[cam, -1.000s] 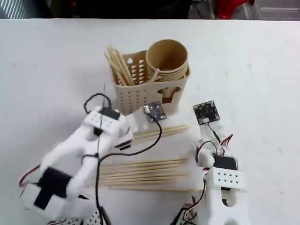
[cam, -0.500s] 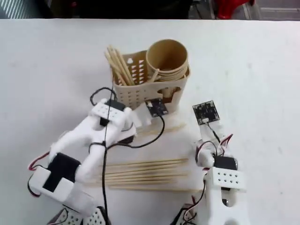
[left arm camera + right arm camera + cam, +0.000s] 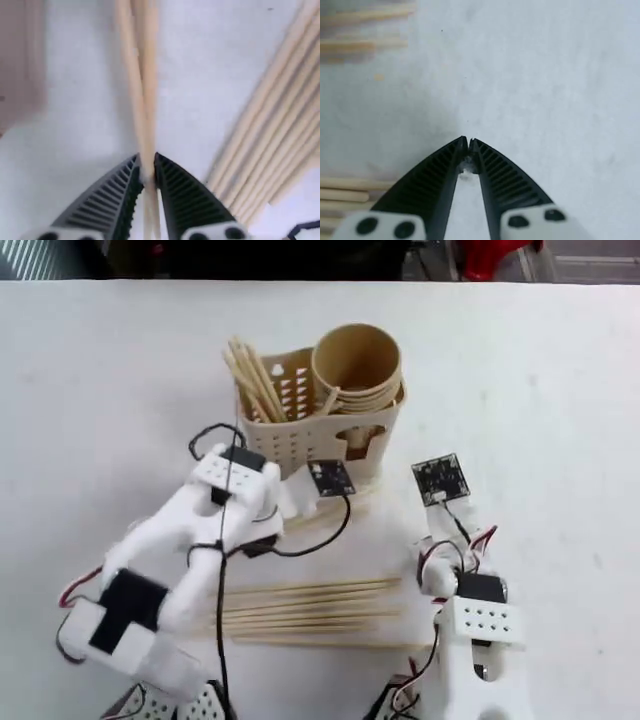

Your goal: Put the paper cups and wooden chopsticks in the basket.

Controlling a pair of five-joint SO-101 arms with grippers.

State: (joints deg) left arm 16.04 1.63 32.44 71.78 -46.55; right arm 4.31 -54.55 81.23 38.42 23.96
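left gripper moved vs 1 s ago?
Yes. The left gripper, shut on chopsticks, has shifted nearer the basket in the high view.

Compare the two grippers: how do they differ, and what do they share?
The left gripper clamps chopsticks; the right gripper holds nothing. The left gripper sits close to the basket; the right gripper is over bare table. Both are shut.
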